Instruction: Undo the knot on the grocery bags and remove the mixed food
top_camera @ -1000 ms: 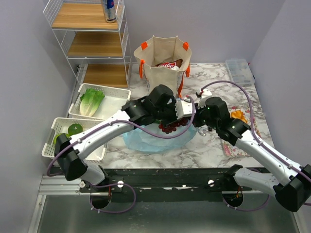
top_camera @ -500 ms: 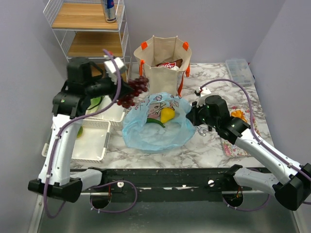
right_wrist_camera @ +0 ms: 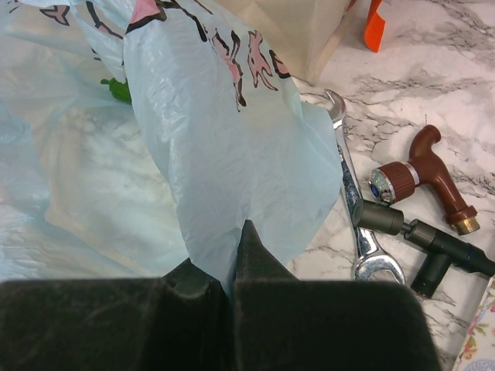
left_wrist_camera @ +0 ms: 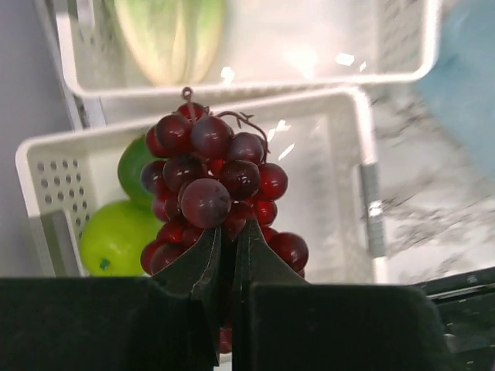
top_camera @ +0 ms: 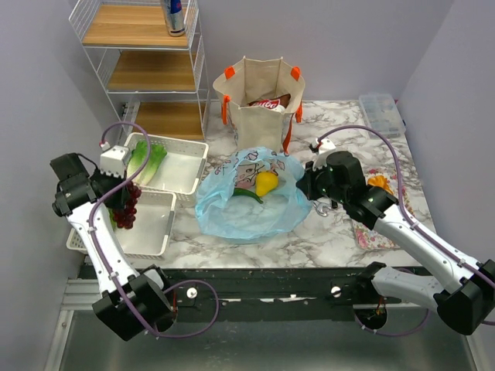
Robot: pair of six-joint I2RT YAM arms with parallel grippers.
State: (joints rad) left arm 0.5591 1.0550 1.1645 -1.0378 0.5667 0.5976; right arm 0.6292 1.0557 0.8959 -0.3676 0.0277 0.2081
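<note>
A bunch of dark red grapes (left_wrist_camera: 213,182) hangs from my left gripper (left_wrist_camera: 230,229), which is shut on its upper part. It hangs over the near white basket (top_camera: 158,224), above two green fruits (left_wrist_camera: 116,239). The light-blue plastic bag (top_camera: 247,209) lies open mid-table with a yellow fruit (top_camera: 266,182) and a green vegetable (top_camera: 247,195) inside. My right gripper (right_wrist_camera: 238,232) is shut on the bag's right edge (right_wrist_camera: 232,154). The beige tote (top_camera: 261,100) stands behind with a red snack packet (top_camera: 268,103) inside. Lettuce (top_camera: 147,161) lies in the far basket (top_camera: 182,166).
A wire shelf (top_camera: 139,62) at the back left carries a drink can (top_camera: 175,15). A wrench (right_wrist_camera: 352,193), a brown-handled tool (right_wrist_camera: 433,174) and a dark fitting (right_wrist_camera: 433,243) lie right of the bag. An orange fruit (top_camera: 379,184) and a clear box (top_camera: 380,112) sit far right.
My left arm lifted the grapes out of the blue bag and swung left to hang them over the near basket. The right gripper kept its hold on the bag's edge.
</note>
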